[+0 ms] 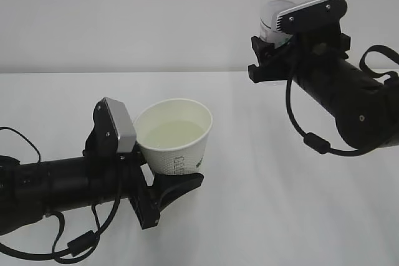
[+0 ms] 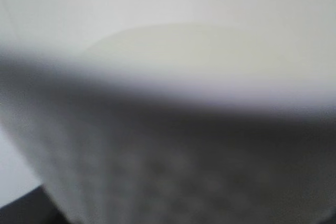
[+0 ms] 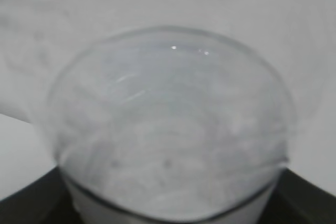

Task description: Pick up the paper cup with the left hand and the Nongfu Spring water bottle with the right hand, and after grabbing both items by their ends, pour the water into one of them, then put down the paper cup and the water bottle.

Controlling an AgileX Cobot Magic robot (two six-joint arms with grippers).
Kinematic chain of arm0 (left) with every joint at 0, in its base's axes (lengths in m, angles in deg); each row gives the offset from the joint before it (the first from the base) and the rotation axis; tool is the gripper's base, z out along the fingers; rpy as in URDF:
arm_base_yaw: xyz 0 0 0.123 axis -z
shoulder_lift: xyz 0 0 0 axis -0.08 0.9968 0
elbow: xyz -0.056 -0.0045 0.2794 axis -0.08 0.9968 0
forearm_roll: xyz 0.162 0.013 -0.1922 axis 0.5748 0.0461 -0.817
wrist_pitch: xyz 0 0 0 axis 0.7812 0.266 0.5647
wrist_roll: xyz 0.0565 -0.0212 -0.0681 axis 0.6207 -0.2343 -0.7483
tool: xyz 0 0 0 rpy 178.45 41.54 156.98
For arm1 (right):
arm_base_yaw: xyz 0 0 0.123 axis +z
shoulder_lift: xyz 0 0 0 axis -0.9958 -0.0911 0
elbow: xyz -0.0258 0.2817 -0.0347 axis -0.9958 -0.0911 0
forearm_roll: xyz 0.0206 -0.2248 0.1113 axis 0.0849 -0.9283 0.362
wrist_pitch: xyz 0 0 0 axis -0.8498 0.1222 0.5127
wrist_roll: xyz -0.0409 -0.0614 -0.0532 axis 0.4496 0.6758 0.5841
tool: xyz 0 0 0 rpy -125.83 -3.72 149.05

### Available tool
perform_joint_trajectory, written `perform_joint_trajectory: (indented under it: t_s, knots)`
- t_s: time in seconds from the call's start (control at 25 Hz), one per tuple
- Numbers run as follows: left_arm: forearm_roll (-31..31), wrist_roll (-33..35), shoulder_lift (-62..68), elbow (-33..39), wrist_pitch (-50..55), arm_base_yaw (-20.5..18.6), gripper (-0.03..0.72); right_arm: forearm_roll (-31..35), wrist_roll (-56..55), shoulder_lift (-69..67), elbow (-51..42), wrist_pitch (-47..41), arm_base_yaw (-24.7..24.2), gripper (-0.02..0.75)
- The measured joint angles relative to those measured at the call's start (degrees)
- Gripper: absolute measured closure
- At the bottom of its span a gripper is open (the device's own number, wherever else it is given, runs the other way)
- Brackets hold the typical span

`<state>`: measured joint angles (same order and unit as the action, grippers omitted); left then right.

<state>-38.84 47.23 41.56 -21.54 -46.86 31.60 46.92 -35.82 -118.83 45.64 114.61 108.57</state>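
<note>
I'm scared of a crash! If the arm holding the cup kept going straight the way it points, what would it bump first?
Probably nothing: the left gripper points right over bare table; the right gripper sits higher, though depth is unclear.

We see the left hand (image 1: 163, 186) gripping the paper cup (image 1: 174, 136) with water (image 1: 170, 133) inside, while the right hand (image 1: 269, 54) grips the bottle (image 1: 274, 20) raised high, well apart.

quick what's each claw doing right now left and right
Left claw: closed on the paper cup, which holds water.
Right claw: closed on the water bottle.
</note>
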Motion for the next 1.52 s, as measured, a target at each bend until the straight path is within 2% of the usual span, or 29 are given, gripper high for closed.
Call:
perform_joint_trajectory:
  t_s: [0.2,1.0,1.4,1.52]
  knots:
    - [0.0,0.0,0.0,0.0,0.0,0.0,0.179,4.2,-1.6,0.0,0.0,-0.6,0.0,0.214]
    - [-0.3,0.0,0.0,0.0,0.0,0.0,0.179,5.9,-3.2,0.0,0.0,-3.0,-0.2,0.214]
    - [-0.7,0.0,0.0,0.0,0.0,0.0,0.179,5.8,-3.5,0.0,0.0,-2.7,-8.1,0.214]
    - [-0.9,0.0,0.0,0.0,0.0,0.0,0.179,3.8,-3.5,0.0,0.0,-2.7,-10.8,0.214]
